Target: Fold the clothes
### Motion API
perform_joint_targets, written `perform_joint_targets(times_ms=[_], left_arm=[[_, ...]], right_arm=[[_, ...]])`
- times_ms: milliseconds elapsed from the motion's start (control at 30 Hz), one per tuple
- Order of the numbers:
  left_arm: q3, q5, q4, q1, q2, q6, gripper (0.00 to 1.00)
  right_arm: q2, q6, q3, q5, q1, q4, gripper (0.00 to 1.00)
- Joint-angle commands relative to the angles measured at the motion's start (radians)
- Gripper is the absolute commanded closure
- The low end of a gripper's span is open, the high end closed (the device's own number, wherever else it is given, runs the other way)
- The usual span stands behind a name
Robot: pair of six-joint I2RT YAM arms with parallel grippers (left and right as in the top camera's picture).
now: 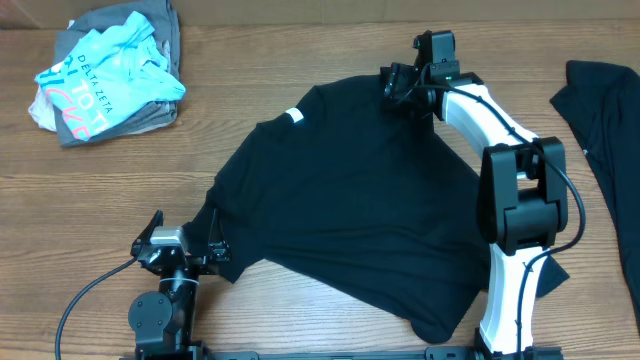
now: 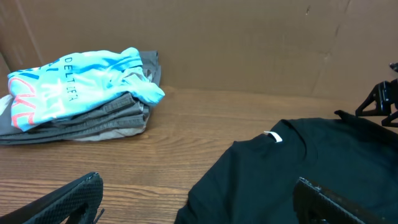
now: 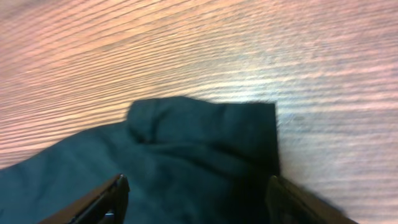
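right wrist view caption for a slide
Open right hand above an edge of the black T-shirt on a wooden table

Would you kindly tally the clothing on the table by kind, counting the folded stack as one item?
Loose garments: 2, the black T-shirt and a black garment at the right edge
Stacks: 1, the folded stack topped in turquoise
Total: 3
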Motion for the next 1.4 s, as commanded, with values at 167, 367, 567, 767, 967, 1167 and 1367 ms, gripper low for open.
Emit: perform_joint_targets(times_ms=[167, 367, 567, 767, 967, 1167, 1367], left_arm=[[-0.004, -0.006, -0.003, -0.007, -0.01, 0.026, 0.0], [-0.004, -0.006, -0.003, -0.007, -0.011, 0.026, 0.0], [-0.004, -0.006, -0.003, -0.007, -0.011, 0.026, 0.0], [-0.004, -0.006, -0.003, -0.007, -0.011, 0.026, 0.0], [-0.004, -0.006, -0.003, -0.007, -0.011, 0.026, 0.0], [-0.004, -0.006, -0.003, -0.007, -0.01, 0.026, 0.0], [-0.004, -0.006, -0.003, -0.007, -0.011, 0.026, 0.0]], right_arm=[[0.047, -0.136, 0.005, 0.084, 0.003, 0.039, 0.3], [0.053, -0.112, 0.005, 0.117, 0.005, 0.047, 0.55], [0.053, -0.075, 0.005, 0.152, 0.005, 0.057, 0.72], [0.053, -0.021, 0.005, 0.189, 0.005, 0.064, 0.93], [0.053, -0.027, 0.005, 0.181, 0.005, 0.057, 0.93], [0.053, -0.115, 0.006, 0.167, 0.011, 0.03, 0.12], [0.053, -0.169, 0.009, 0.168, 0.012, 0.006, 0.18]])
